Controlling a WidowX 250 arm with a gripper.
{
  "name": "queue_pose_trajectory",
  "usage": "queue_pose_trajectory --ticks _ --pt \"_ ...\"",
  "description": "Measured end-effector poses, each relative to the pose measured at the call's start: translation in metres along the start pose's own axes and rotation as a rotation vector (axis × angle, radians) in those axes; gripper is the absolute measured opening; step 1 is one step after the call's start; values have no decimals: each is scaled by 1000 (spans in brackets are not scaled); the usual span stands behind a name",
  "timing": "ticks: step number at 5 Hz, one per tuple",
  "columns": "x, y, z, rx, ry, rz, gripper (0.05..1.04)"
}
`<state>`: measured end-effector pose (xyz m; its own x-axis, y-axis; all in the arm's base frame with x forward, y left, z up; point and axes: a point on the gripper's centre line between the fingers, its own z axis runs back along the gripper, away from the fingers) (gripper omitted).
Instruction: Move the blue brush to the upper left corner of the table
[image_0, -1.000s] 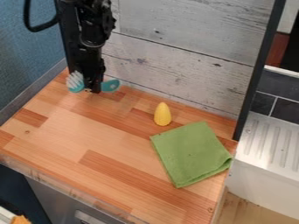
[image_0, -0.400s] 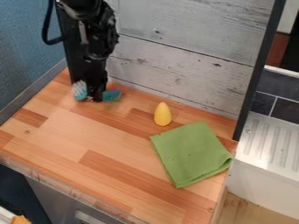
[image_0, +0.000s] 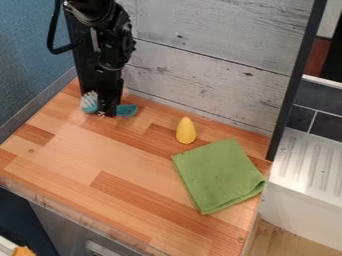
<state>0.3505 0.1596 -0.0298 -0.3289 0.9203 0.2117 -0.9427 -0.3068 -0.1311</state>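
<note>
- Brush (image_0: 126, 110), blue, camera view: lying at the far left of the surface (image_0: 133, 160), near its upper left corner; bristled head to one side of the hand (image_0: 107, 109), handle to the other.
- Handling, as judged: light, stiff handle, smooth and perhaps a little slippery; bristles springy, yielding; not fragile.
- Hold: best at the middle, between head and handle end, where the hand stands across it; the bristles would make a poor grip.
- Hand, black: pointing down over the brush's middle; how far open, and whether it grips the brush, cannot be told.
- Containers, same view: white article (image_0: 6, 248), lower left corner, cut off by the edge, possibly a container; orange item (image_0: 25, 251) next to it or in it, cannot tell which.
</note>
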Motion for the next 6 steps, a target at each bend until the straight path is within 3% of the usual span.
queue_pose_trajectory --ticks 1,2,4,5,6 --pt "1 7 5 22 -2 20 965" --pt "4 5 24 -7 8 46 1008" --pt "6 4 64 -87 48 60 999" --pt "12 10 68 -100 11 53 999" --pt "12 10 69 -104 11 53 999"
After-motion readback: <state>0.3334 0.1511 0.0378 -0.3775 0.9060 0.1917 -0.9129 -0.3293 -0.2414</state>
